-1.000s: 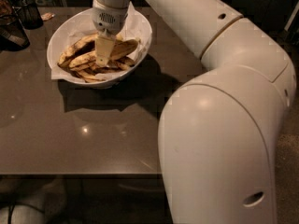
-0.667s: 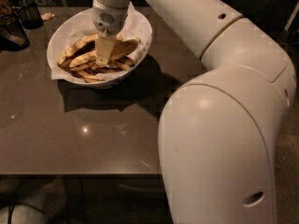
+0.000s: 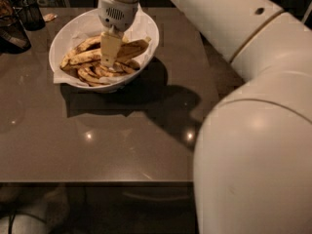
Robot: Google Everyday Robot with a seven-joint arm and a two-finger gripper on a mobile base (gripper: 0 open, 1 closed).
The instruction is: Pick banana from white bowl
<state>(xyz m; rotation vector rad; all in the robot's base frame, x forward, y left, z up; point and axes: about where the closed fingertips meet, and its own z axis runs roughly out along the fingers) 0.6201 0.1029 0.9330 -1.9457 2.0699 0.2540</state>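
Gripper [image 3: 110, 61] sits low inside the white bowl [image 3: 78, 26], directly over the middle of the speckled banana [image 3: 132, 48]. The banana's long axis runs left to right beneath it. The gripper is clamped on the fruit.

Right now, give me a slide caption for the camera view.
Robot hand reaching into the white bowl at the speckled banana, smaller bananas beside it, on a dark table.
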